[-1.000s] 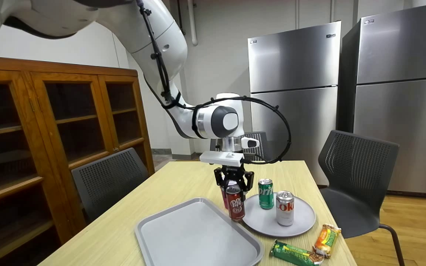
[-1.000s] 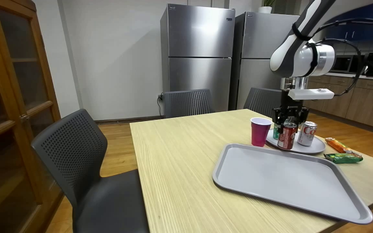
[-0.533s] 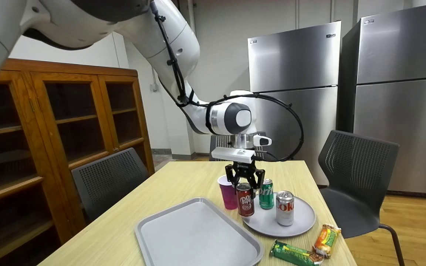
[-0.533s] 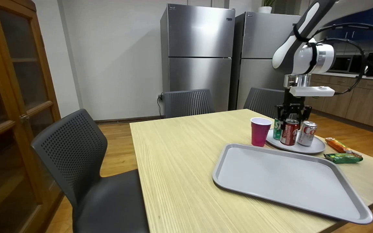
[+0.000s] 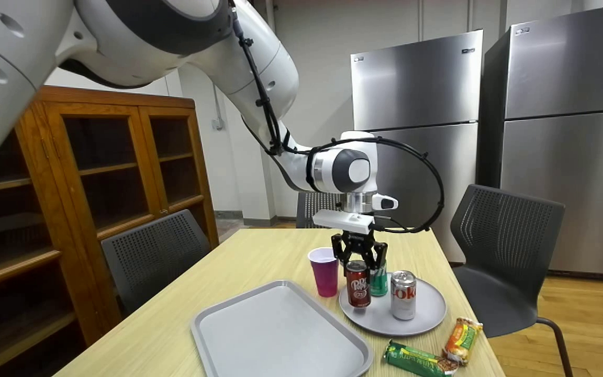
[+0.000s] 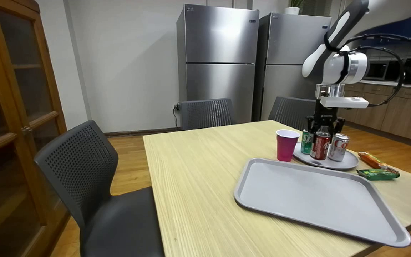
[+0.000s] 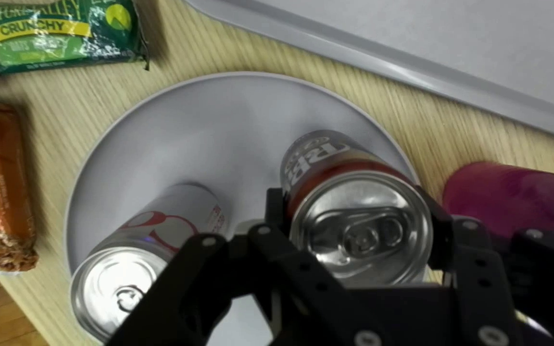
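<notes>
Shifted away from the tray (image 5: 275,330), the red can (image 5: 359,292) is now upright over the plate (image 5: 430,310), contact unclear. The gripper (image 7: 356,218) pinches it near the top, presumably keeping its base free.

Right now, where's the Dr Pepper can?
In the wrist view, the Dr Pepper can is right of centre, held in the hand over the plate, the Coke can to its left and the pink cup to its right.

Red can (image 5: 358,289): Dr Pepper; green wrapper (image 7: 60,36): "CRUNCHY"
</notes>
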{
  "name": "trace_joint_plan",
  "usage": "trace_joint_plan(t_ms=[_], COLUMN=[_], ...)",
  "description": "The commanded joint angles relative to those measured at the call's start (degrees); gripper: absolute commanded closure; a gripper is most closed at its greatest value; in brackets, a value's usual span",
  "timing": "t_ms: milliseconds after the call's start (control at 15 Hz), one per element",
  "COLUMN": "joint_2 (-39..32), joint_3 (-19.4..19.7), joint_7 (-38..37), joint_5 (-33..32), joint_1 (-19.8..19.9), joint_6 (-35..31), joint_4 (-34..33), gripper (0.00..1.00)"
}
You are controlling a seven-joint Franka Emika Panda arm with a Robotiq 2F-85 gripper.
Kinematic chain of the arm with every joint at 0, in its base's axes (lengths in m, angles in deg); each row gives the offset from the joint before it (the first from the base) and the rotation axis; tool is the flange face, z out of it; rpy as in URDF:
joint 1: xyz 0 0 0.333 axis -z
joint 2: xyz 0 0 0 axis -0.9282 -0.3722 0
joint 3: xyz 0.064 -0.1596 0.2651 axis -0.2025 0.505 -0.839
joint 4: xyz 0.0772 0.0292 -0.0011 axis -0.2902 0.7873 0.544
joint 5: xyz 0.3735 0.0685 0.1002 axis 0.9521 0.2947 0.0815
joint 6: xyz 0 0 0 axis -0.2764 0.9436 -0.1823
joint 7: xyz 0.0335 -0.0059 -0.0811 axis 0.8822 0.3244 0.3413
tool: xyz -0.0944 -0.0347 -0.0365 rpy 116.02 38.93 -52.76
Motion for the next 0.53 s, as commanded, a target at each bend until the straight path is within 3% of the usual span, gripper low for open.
trace_joint_plan(t_ms=[0, 467], joint_2=[-1.9, -3.3], joint_3=[-0.4, -0.4], joint_7=[-1.2, -1.0], joint_5=[0.7, 0.5], joint_1=[0.7, 0.8], joint_6=[2.9, 2.7], joint_4=[-4.3, -5.3], gripper=[0.62, 0.62])
